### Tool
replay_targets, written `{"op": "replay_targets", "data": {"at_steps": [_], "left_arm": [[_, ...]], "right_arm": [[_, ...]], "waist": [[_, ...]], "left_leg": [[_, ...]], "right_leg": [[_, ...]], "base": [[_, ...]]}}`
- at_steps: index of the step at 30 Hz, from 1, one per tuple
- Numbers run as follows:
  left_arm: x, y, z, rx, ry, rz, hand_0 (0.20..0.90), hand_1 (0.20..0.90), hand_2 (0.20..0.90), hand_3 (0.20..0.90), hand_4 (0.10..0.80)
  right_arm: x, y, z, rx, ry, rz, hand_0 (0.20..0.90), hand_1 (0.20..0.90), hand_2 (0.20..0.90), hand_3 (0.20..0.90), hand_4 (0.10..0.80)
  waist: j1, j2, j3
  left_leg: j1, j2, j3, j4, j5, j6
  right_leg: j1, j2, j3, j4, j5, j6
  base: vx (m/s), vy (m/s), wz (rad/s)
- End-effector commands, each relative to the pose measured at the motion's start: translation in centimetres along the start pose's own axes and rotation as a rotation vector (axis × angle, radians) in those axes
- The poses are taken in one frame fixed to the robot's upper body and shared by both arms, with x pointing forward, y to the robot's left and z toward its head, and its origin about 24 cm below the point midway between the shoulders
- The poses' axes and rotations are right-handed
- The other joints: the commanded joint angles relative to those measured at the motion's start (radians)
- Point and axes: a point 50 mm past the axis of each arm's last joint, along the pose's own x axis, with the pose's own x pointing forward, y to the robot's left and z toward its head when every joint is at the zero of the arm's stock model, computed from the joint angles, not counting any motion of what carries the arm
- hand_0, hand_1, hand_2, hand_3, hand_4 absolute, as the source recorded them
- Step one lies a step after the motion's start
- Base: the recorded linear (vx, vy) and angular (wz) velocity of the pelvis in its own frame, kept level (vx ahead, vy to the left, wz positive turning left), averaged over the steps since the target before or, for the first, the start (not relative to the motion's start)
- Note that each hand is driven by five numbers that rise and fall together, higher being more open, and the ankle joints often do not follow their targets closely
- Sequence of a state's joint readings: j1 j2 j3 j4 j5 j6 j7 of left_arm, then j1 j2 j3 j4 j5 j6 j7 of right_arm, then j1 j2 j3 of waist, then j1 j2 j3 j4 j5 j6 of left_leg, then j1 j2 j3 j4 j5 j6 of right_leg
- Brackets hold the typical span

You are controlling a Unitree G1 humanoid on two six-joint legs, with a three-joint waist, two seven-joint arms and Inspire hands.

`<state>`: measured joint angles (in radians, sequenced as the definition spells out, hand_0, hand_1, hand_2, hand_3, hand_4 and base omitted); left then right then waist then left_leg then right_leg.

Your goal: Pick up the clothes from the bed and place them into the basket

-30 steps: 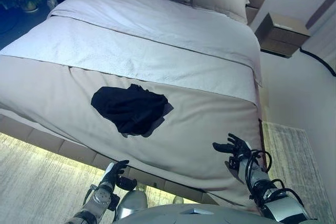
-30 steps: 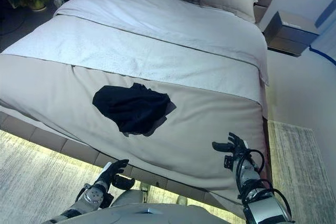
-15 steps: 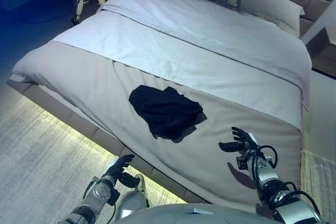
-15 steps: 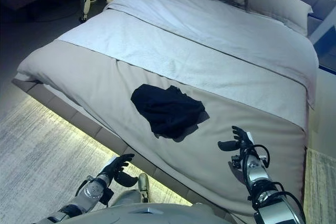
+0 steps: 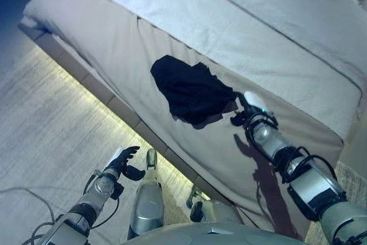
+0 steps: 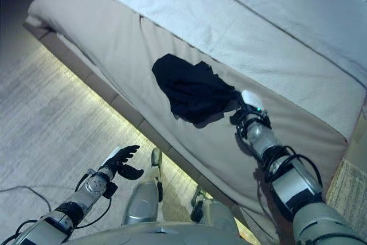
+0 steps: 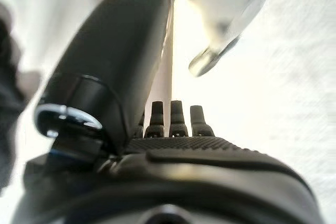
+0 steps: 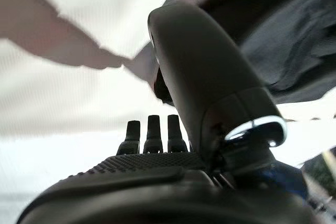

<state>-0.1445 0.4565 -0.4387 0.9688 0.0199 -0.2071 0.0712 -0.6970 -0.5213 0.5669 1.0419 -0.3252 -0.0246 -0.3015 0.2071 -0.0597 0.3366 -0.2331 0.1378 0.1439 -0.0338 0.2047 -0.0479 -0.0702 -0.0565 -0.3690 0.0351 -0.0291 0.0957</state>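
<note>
Right wrist view: right hand (image 8: 173, 145) fingers straight and spread apart from the thumb, nothing between them; dark cloth shows just past the fingertips
Garment: black clothes (image 5: 192, 89) lie crumpled on the tan bedspread (image 5: 114, 44), near the foot edge of the bed; not lifted, not gripped
Right hand, head views: right hand (image 5: 248, 110) sits at the garment's near edge, touching or just beside it; contact itself can't be confirmed
Why there: arm reaches over the bed edge so the hand comes in low at the cloth's rim; looks like an approach to scoop or pinch the fabric, grasp not yet made
Left hand: left hand (image 5: 121, 163) hangs low over the rug (image 5: 51, 119) beside the bed, well apart from the clothes; fingers loosely extended, holding nothing; idle, probably kept clear for balance
Hidden: basket shows in no view, so drop-off location unknown; right fingertips in head views masked by the wrist and the dark cloth
Cut off: upper bed, white sheet (image 5: 258, 32) runs out of frame
Unclear: left wrist view mostly the hand's own bulk and blur
</note>
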Motion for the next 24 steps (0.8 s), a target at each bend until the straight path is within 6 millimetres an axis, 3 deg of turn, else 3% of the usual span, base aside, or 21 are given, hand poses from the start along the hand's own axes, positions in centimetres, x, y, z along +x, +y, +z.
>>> {"op": "replay_targets", "data": {"at_steps": [1,7,8,12,14,16,22,23,24], "left_arm": [[-0.2,1.8,0.9,0.012,-0.092,0.045,0.9,0.9,0.9,0.9,0.8],[-0.6,2.5,0.9,-0.001,-0.11,0.058,0.9,0.9,0.9,0.9,0.8],[-0.6,2.6,1.0,-0.012,-0.118,0.06,0.9,0.9,0.9,0.9,0.8],[-0.7,2.9,1.9,-0.041,-0.16,0.056,0.9,0.9,0.9,0.9,0.8],[-0.7,2.8,2.8,-0.075,-0.209,0.055,0.9,0.9,0.9,0.9,0.8],[-0.7,2.9,3.6,-0.092,-0.252,0.055,0.9,0.9,0.9,0.9,0.8],[-1.0,3.1,4.8,-0.12,-0.309,0.057,0.9,0.9,0.9,0.9,0.8],[-1.0,3.2,4.8,-0.118,-0.309,0.056,0.9,0.9,0.9,0.9,0.8],[-1.1,3.2,4.9,-0.115,-0.308,0.057,0.9,0.9,0.9,0.9,0.8]], "right_arm": [[2.1,-8.1,2.2,-0.076,-0.077,-0.262,0.9,0.9,0.9,0.9,0.8],[2.9,-11.6,3.2,-0.118,-0.075,-0.323,0.9,0.9,0.9,0.9,0.8],[3.0,-12.2,3.4,-0.115,-0.071,-0.333,0.9,0.9,0.9,0.9,0.8],[3.2,-13.7,4.0,-0.113,-0.048,-0.355,0.9,0.9,0.9,0.9,0.8],[3.4,-14.7,3.3,-0.052,0.043,-0.321,0.9,0.9,0.9,0.9,0.8],[3.5,-14.8,2.6,0.0,0.119,-0.272,0.9,0.9,0.9,0.9,0.8],[3.4,-12.4,0.1,0.201,0.271,-0.047,0.9,0.9,0.9,0.9,0.8],[3.3,-12.3,0.1,0.206,0.272,-0.038,0.808,0.808,0.808,0.793,0.693],[3.3,-12.0,-0.1,0.219,0.27,-0.033,0.352,0.352,0.352,0.26,0.16]], "waist": [[0.061,0.0,0.027],[0.099,0.037,0.073],[0.104,0.043,0.078],[0.115,0.061,0.099],[0.118,0.084,0.119],[0.121,0.098,0.133],[0.129,0.131,0.159],[0.13,0.132,0.16],[0.129,0.135,0.163]], "left_leg": [[-0.058,-0.056,-0.048,0.132,-0.14,-0.01],[-0.192,-0.065,-0.087,0.231,-0.139,-0.015],[-0.204,-0.068,-0.101,0.252,-0.168,-0.022],[-0.273,-0.074,-0.108,0.302,-0.175,-0.018],[-0.334,-0.082,-0.112,0.343,-0.178,-0.009],[-0.379,-0.088,-0.118,0.367,-0.178,-0.002],[-0.418,-0.099,-0.134,0.398,-0.182,0.009],[-0.417,-0.099,-0.134,0.397,-0.182,0.008],[-0.415,-0.098,-0.133,0.396,-0.181,0.006]], "right_leg": [[-0.121,-0.055,0.018,0.124,0.042,-0.021],[-0.242,-0.082,-0.021,0.222,0.03,-0.038],[-0.259,-0.086,-0.01,0.25,0.005,-0.028],[-0.332,-0.11,-0.016,0.311,-0.003,-0.028],[-0.404,-0.13,-0.012,0.375,-0.016,-0.03],[-0.458,-0.148,-0.005,0.419,-0.025,-0.031],[-0.517,-0.18,0.004,0.495,-0.054,-0.037],[-0.516,-0.181,0.004,0.495,-0.055,-0.037],[-0.512,-0.181,0.002,0.493,-0.055,-0.038]], "base": [[0.051,-0.053,0.11],[0.062,-0.041,0.17],[0.124,-0.043,0.09],[0.035,-0.006,-0.01],[0.0,0.033,-0.01],[-0.046,0.04,-0.01],[-0.018,0.017,0.09],[0.009,-0.022,0.53],[0.009,-0.017,0.75]]}}
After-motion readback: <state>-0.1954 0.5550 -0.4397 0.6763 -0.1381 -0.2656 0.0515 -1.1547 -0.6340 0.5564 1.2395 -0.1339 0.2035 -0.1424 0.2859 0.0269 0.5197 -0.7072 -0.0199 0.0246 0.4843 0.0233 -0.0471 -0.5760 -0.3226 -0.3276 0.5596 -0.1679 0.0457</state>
